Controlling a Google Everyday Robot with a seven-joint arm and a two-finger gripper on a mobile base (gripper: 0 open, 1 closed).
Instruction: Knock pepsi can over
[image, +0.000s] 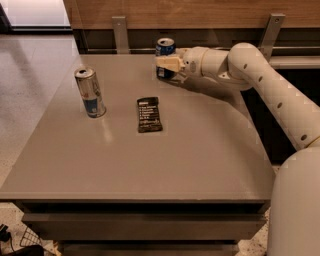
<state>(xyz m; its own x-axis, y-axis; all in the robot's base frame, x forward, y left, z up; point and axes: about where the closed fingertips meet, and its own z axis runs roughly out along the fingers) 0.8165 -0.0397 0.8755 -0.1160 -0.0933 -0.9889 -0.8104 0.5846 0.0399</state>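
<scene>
The pepsi can, dark blue with a silver top, stands upright near the far edge of the grey table. My gripper reaches in from the right on the white arm and sits right in front of the can's middle, covering its lower half. The cream-coloured fingers are at the can's body, touching or nearly touching it.
A taller, slimmer silver-and-blue can stands at the table's left. A dark wrapped snack bar lies flat near the middle. A wooden wall with metal brackets runs behind the table's far edge. The white arm spans the right side.
</scene>
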